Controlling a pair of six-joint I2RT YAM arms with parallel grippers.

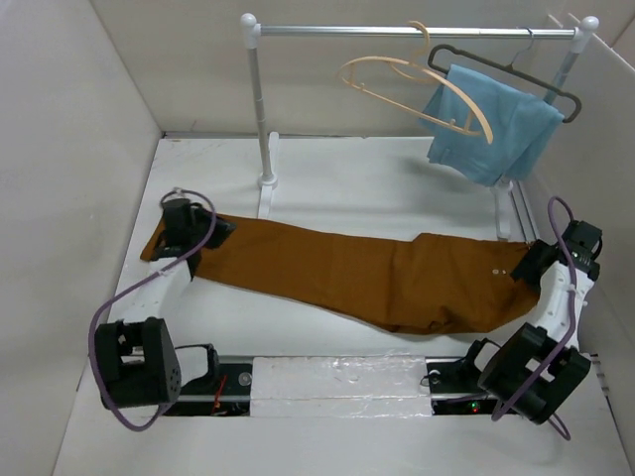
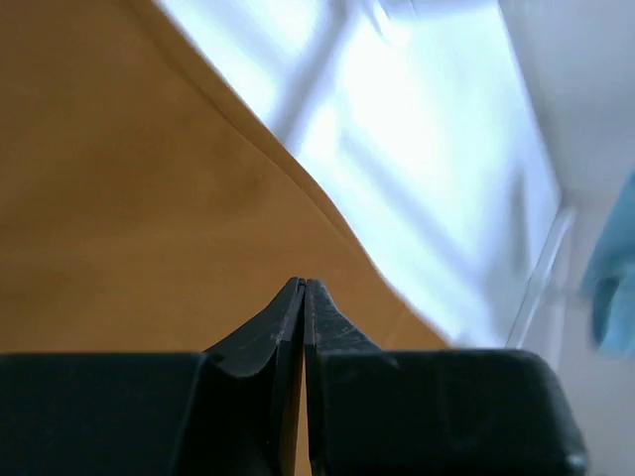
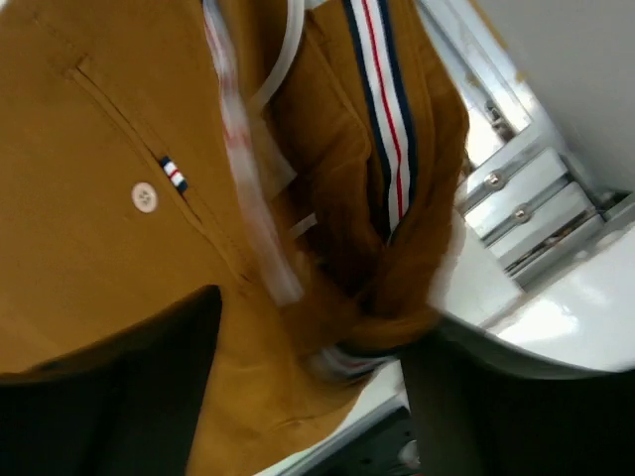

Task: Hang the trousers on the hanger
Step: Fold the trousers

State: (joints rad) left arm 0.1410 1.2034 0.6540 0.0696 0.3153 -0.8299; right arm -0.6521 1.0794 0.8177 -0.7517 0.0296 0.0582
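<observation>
One pair of rust-brown trousers [image 1: 337,273] lies flat across the desk [image 1: 347,193], stretched from its left edge almost to its right edge. The leg ends are at the left and the waist is toward the near right corner. At the waist a pale button [image 3: 145,197] sits on the outer cloth. The waistband is folded open, showing a striped lining [image 3: 382,109] in white, navy and red.

The hanger [image 1: 417,84], pale and wood-coloured, hangs tilted by its hook from a rail [image 1: 417,32] along the far edge. It is well apart from the trousers and carries nothing. Just beside it on the same rail, toward the far right corner, a dark grey hanger [image 1: 496,69] carries a light blue cloth [image 1: 491,124].

At the leg ends by the left edge, the left tool [image 2: 303,293] has its fingers pressed together, tips raised over the brown cloth. Whether a fold is caught between them cannot be told. At the waist, the right tool [image 3: 316,337] stands spread, with the bunched waistband lying in the gap between its fingers.
</observation>
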